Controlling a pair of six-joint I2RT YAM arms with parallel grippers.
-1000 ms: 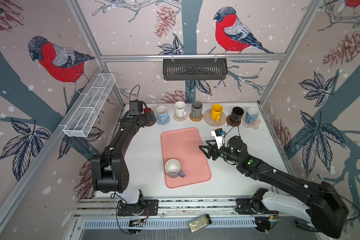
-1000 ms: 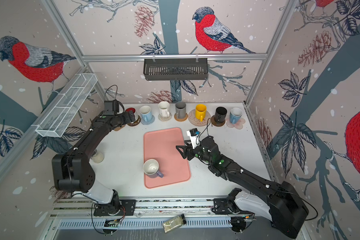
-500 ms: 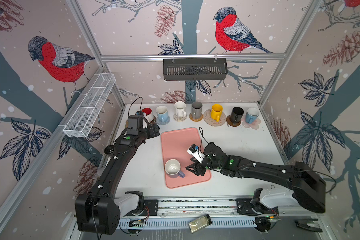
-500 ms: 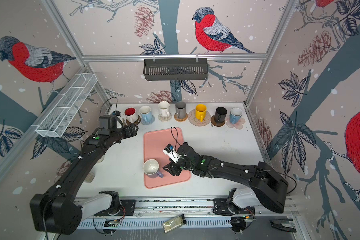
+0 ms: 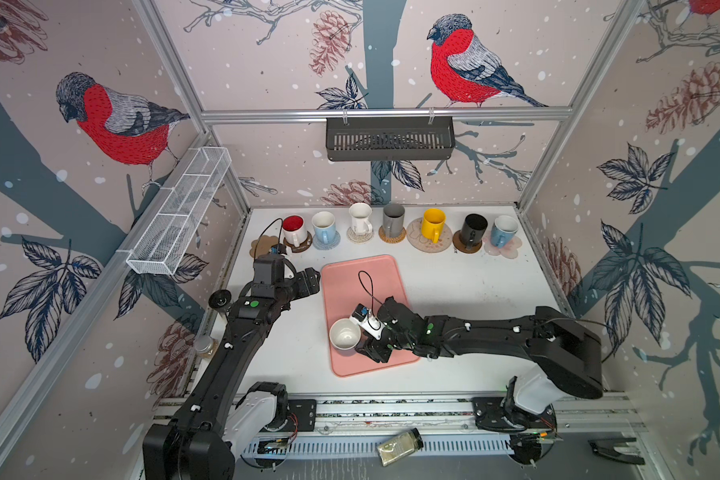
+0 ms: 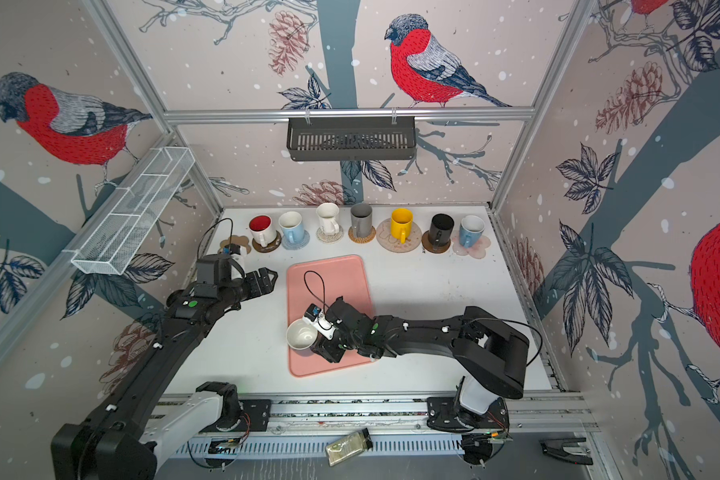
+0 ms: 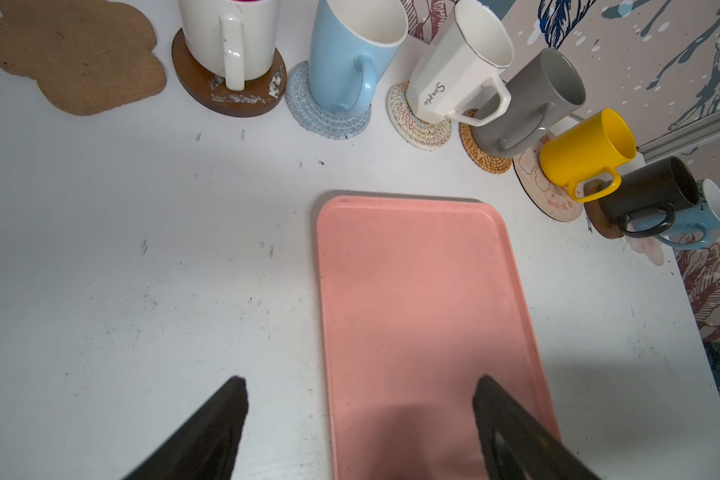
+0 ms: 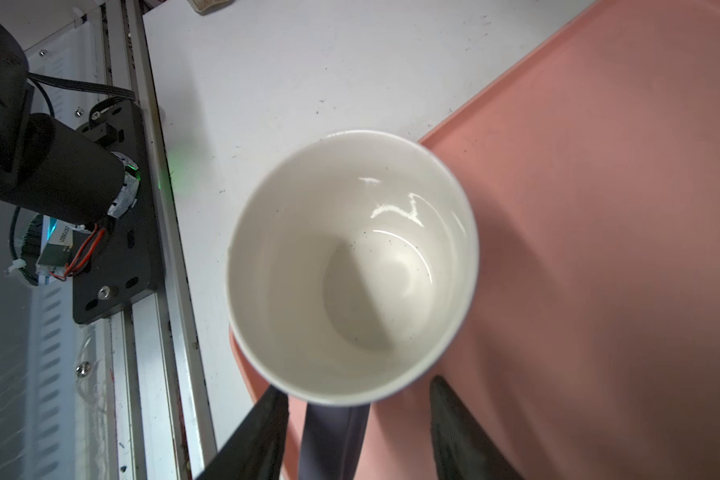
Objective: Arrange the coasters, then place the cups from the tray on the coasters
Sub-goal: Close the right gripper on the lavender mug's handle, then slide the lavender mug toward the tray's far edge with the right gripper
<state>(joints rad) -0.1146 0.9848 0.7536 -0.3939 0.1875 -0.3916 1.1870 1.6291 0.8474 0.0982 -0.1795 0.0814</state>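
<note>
Mug [image 8: 350, 266], lavender outside, glossy cream inside (dark specks at the bottom), stands upright on the pink tray [image 8: 599, 166] just ahead of the right end effector [image 8: 356, 390], whose half-spread fingers [image 8: 258, 436] flank its handle [image 8: 335, 440], not yet clamped. Left end effector [image 7: 359, 381] gapes wide, empty.

bright even light; soft shadows on tray [image 7: 412, 291]; glare inside cup [image 8: 352, 266]; wrist-view edges bowed

We are seeing wallpaper [image 5: 267, 62] showing red-breasted birds [image 5: 460, 66] and pinecones [image 5: 329, 41]; a dark basket [image 5: 389, 139] and a white wire shelf [image 5: 179, 212] are hanging above the white tabletop [image 5: 474, 282].
</note>
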